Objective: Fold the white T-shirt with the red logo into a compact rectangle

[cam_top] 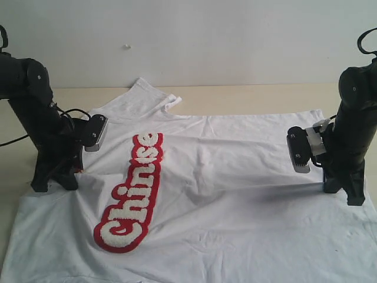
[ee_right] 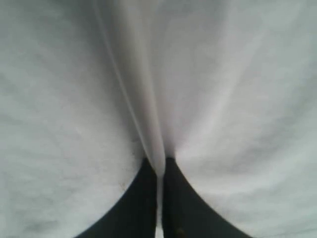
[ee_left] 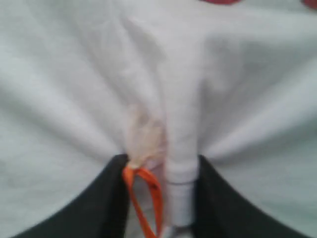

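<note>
The white T-shirt (cam_top: 235,194) lies spread over the table, chest up, with the red logo (cam_top: 132,194) running diagonally on its left half. My left gripper (cam_top: 54,184) stands on the shirt's left edge. In the left wrist view its jaws (ee_left: 162,161) are closing on the bunched ribbed collar (ee_left: 182,148) and the orange tag (ee_left: 146,198), with creases fanning out from them. My right gripper (cam_top: 344,194) stands at the shirt's right edge. Seen from the right wrist, it (ee_right: 159,166) is shut on a thin raised fold of the shirt (ee_right: 237,99).
The beige table (cam_top: 247,94) shows bare behind the shirt and at the far left (cam_top: 12,153). A white wall (cam_top: 206,35) stands behind the table. One sleeve (cam_top: 147,94) points toward the wall. The shirt's near edge runs out of the exterior view.
</note>
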Action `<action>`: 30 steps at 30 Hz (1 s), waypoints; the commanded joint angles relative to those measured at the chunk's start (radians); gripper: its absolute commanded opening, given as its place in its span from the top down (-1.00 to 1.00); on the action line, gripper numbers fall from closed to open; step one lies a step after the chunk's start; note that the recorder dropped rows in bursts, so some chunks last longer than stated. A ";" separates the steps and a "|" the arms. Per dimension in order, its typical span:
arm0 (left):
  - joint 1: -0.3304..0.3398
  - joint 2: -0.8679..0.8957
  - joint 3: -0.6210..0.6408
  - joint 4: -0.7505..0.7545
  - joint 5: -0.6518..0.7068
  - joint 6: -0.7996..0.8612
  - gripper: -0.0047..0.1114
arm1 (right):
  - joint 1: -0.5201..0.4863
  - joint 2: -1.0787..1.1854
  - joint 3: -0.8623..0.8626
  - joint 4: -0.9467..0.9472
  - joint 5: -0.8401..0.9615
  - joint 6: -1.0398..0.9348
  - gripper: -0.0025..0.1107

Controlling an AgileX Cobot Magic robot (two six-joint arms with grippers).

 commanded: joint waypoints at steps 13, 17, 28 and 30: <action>0.003 -0.117 0.027 0.010 0.126 -0.023 0.91 | -0.001 -0.129 0.011 -0.005 -0.031 -0.023 0.96; 0.004 -0.239 0.027 0.021 0.155 -0.024 0.91 | -0.001 -0.235 0.011 -0.005 -0.029 -0.034 0.96; 0.004 -0.518 0.027 0.069 0.209 -0.058 0.92 | -0.001 -0.437 0.011 -0.009 0.027 -0.034 0.96; 0.004 -0.563 0.027 0.081 0.209 -0.064 0.92 | -0.001 -0.465 0.011 -0.009 0.040 -0.034 0.96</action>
